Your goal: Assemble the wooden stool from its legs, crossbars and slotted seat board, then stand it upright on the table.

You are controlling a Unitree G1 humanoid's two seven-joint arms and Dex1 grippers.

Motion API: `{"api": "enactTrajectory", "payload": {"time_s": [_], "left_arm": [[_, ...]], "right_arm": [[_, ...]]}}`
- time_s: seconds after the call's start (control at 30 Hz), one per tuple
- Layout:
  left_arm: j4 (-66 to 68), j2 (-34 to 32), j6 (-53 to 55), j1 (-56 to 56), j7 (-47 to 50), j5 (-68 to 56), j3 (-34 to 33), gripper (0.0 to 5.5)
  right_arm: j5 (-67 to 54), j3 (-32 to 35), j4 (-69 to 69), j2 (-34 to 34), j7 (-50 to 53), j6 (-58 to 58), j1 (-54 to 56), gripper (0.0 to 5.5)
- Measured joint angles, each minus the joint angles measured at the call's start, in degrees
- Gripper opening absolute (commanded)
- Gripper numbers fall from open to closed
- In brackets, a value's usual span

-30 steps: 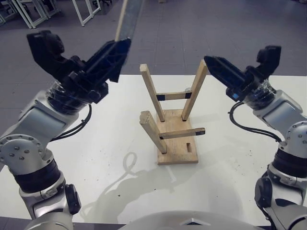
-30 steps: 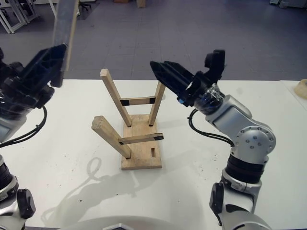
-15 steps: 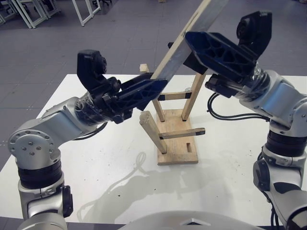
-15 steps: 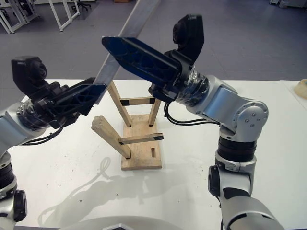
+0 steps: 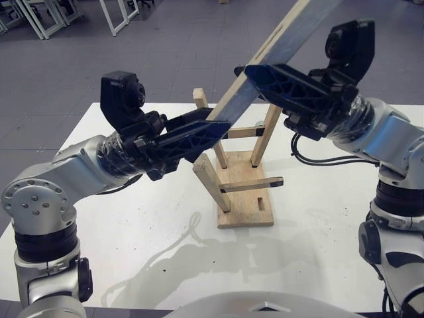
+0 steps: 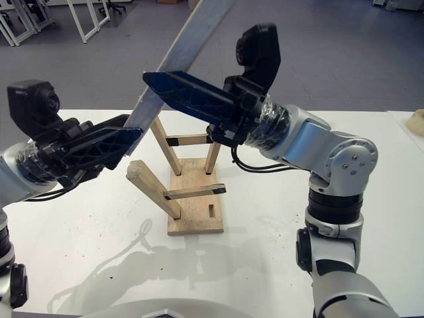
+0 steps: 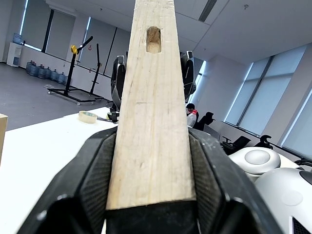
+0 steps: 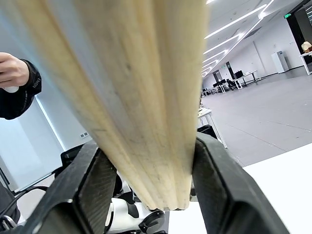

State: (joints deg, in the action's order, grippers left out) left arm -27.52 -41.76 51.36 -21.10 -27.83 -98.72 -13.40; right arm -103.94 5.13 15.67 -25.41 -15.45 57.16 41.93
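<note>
The long pale wooden leg [image 5: 285, 40] is up in the air, slanting over the half-built stool, and both robot grippers have hold of it. The left gripper [image 5: 215, 129] is closed tight on the low end of the leg, with the wood squeezed between its two black fingers [image 7: 92, 185]. The right gripper [image 5: 255, 71] holds the leg higher up. Its fingers [image 8: 90, 195] sit on both sides of the wood and look pressed against it. Below them the flat wooden seat board [image 5: 246, 215] lies on the white table [image 5: 132, 218]. Two back legs [image 5: 268, 136] stand up from it, joined by a short crossbar [image 5: 242, 132]. One front leg [image 5: 211, 180] stands there too, and its thin crossbar [image 5: 255, 183] pokes out with a free end. A small empty slot [image 5: 262, 204] waits in the board near that end. The low end of the held leg is close to the standing legs, so a bump could knock them crooked or pull them out. If the two grippers pull different ways, the leg may twist or slip. If the leg comes down tilted, it may miss the slot, or the free crossbar end may miss its little oblong hole [image 7: 153, 39] and jam.
</note>
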Motion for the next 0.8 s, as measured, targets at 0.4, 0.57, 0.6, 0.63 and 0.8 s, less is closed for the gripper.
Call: {"api": "enactTrajectory", "payload": {"time_s": [0.4,0.57,0.6,0.63,0.8], "left_arm": [[-0.3,-0.1,-2.7,1.3,-7.7,8.0,-2.9,3.14],[3.9,-4.0,-4.2,1.3,-10.6,9.1,-10.8,3.14],[4.7,-4.5,-4.3,1.4,-10.7,9.7,-11.8,3.14],[5.1,-4.9,-4.4,1.9,-10.7,10.3,-12.6,3.14],[3.9,1.2,-9.6,9.4,-2.8,24.5,-9.5,3.14]], "right_arm": [[8.3,-0.2,0.5,-1.4,-5.0,-0.6,-2.2,2.04],[15.5,1.0,-1.6,-3.0,-7.3,-0.9,-5.4,2.04],[18.3,1.2,-1.9,-4.1,-8.4,-1.5,-6.0,2.04],[20.9,2.2,-2.5,-5.5,-9.2,-2.2,-6.8,2.03],[39.8,2.2,-2.7,-13.4,-19.0,-9.4,-14.2,2.03]]}}
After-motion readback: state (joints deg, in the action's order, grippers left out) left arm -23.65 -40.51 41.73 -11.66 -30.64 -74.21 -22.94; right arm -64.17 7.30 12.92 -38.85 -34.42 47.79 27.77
